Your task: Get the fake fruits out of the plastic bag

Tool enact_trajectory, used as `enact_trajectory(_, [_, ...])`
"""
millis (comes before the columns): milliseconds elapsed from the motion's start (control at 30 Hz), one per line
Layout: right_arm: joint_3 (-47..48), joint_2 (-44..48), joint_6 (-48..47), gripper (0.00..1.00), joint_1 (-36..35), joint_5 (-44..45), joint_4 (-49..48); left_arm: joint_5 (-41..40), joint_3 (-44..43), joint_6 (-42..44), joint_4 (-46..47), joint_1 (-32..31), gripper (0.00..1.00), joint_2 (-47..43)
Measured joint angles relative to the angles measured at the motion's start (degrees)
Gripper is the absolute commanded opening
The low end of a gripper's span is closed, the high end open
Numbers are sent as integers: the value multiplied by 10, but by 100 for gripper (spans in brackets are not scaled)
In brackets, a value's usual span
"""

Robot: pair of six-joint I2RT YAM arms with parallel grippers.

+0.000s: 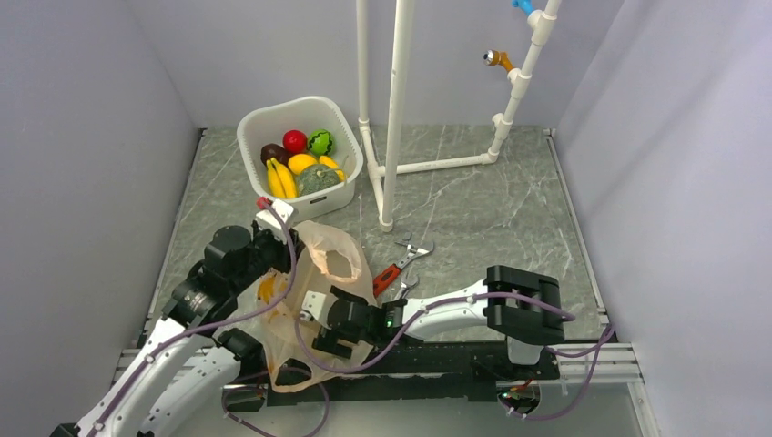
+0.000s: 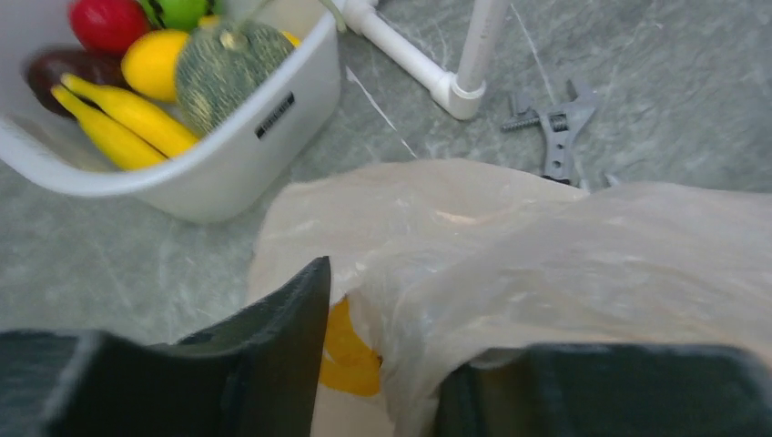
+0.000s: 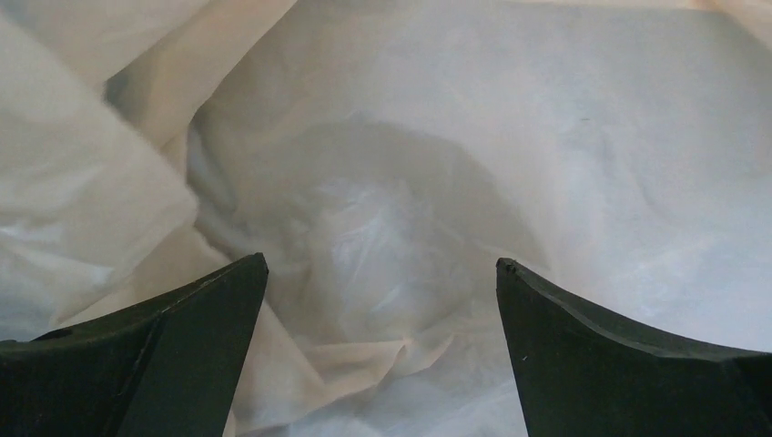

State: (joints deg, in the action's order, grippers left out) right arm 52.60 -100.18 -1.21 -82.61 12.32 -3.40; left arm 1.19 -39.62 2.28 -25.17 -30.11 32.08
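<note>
Two claws are set at the plastic bag (image 1: 335, 259). The right claw (image 3: 380, 264) is spread wide with nothing held, and its fingers are pointed into the bag's pale, crinkled film just ahead. The left claw (image 2: 391, 364) is parted partway. A fold of the bag is draped into its gap, and a yellow patch (image 2: 350, 357) is seen there; whether it is fruit or print cannot be told. Beyond the bag's far edge, nearer the left claw than the right, the fake fruits (image 1: 293, 173) are gathered in a white tub (image 1: 273, 114) on the worktop (image 1: 473, 209): banana bunch (image 1: 280, 177), dark-green squash (image 1: 317, 179), striped green ball (image 1: 319, 142), yellow-orange ball (image 1: 301, 163).
</note>
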Motion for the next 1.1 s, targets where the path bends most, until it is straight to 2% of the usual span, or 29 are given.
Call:
enact_trajectory(67, [-5, 0, 15, 100, -1, 33, -28, -1, -27, -38, -28, 0, 65, 26])
enact_trajectory(133, [-7, 0, 25, 100, 0, 58, -60, -7, -71, -95, -77, 0, 73, 66])
enact_trajectory(167, [-9, 0, 29, 100, 1, 71, -82, -8, -89, -123, -98, 0, 80, 81])
enact_trajectory(200, [-11, 0, 30, 100, 1, 78, -93, -9, -98, -149, -115, 0, 96, 91])
enact_trajectory(233, [-14, 0, 32, 100, 2, 87, -108, -9, -100, -174, -132, 0, 99, 93])
enact_trajectory(333, [-27, 0, 36, 100, 2, 93, -140, 4, -84, -244, -190, 0, 99, 50])
enact_trajectory(467, [-40, 14, 47, 99, 2, 92, -151, 9, -78, -297, -248, 0, 99, -46])
enact_trajectory(633, [-44, 54, 69, 99, 2, 82, -171, -14, -143, -335, -338, 0, 99, -102])
enact_trajectory(767, [-64, 81, 98, 100, 13, 75, -197, -65, -204, -371, -398, 0, 99, -125])
enact_trajectory(933, [-106, 126, 172, 100, 96, 15, -217, -118, -216, -421, -437, 0, 99, -192])
enact_trajectory(1100, [-88, 151, 213, 100, 189, -33, -188, -114, -128, -476, -452, 0, 99, -197])
